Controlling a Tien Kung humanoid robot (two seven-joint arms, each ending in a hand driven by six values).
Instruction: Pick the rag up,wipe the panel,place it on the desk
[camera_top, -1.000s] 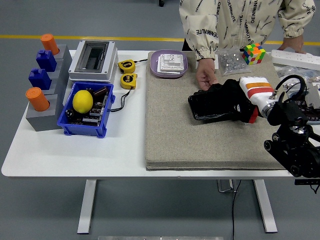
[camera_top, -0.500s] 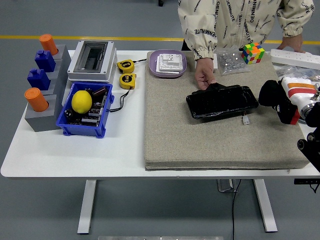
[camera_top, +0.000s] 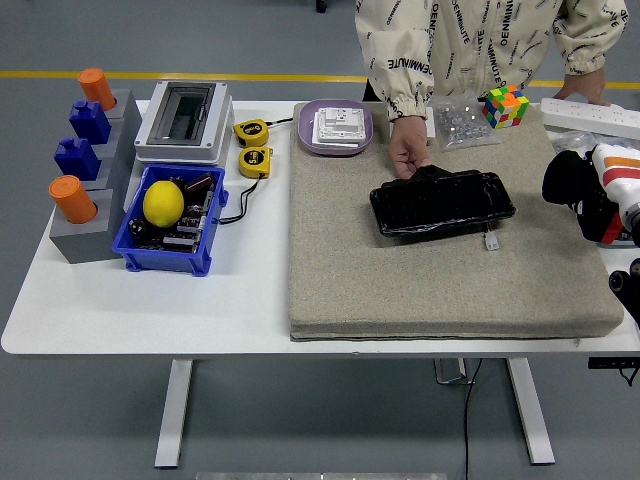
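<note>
Over at the right edge, the robot's right hand (camera_top: 588, 195) hangs above the mat's right side, a black rag (camera_top: 566, 182) bunched in its curled fingers, white wrist with an orange band trailing off the picture. The rag sits up in the grip, clear of the panel (camera_top: 441, 203), which lies well to the hand's left on the grey felt mat (camera_top: 440, 280), a glossy black slab tilted slightly, a small cable end poking out at its lower right corner. At the panel's upper left corner a person's hand (camera_top: 409, 150) presses down on it, sleeve of a printed jacket above. Further out: a purple plate (camera_top: 310, 127) carrying a white switch plate at the mat's far left corner, a clear bag of small parts (camera_top: 462, 120) and a colourful cube (camera_top: 507, 105) along the far edge. Left of the mat on the white table (camera_top: 150, 310) sit two yellow tape measures (camera_top: 255, 147), a grey enclosure box (camera_top: 186, 121), and a blue bin (camera_top: 170, 220) holding a lemon (camera_top: 164, 202).
</note>
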